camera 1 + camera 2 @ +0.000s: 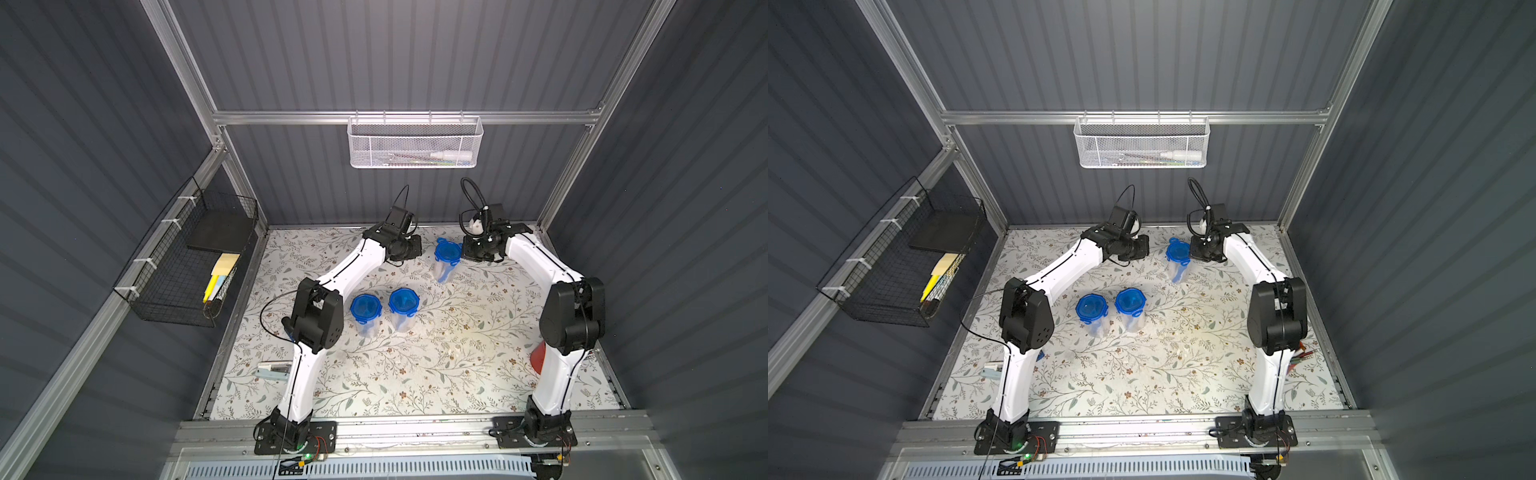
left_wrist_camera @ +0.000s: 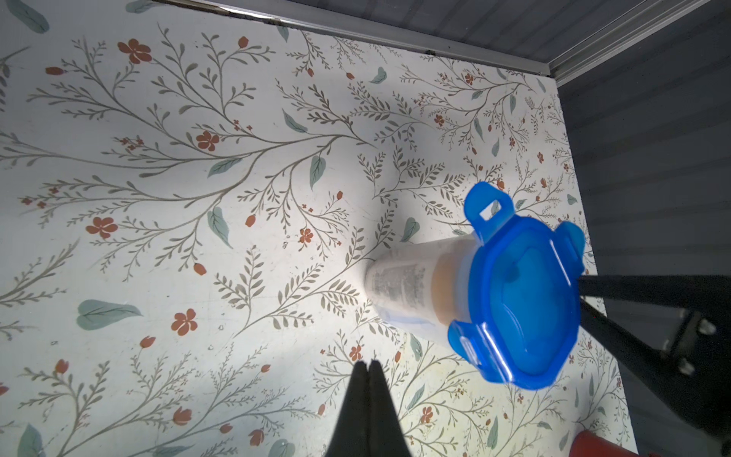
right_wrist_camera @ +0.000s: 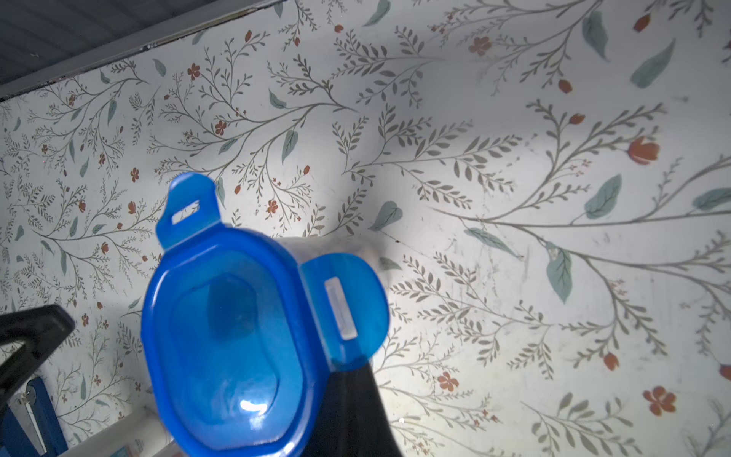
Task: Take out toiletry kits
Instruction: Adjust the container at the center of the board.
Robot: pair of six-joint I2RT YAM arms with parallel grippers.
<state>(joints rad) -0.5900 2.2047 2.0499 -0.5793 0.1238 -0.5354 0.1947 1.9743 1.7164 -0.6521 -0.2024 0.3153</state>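
Toiletry kit (image 2: 399,285) is sitting inside the far clear jar (image 1: 445,266), with the blue lid (image 2: 526,300) on and two clips standing up. Its bottle is looking light, rigid and slick, so I'd pinch the tan cap. Left gripper (image 2: 368,368) is hanging pinched closed and empty. The right gripper (image 2: 583,294), closed too, is sitting at the lid's edge.

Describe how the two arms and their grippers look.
Both the left arm and right arm have smooth white shells, bulky black joint housings and black base plates, with a thin black cable running along each and looping at the wrist. The left gripper and right gripper have matte black fingers tapering to narrow tips.
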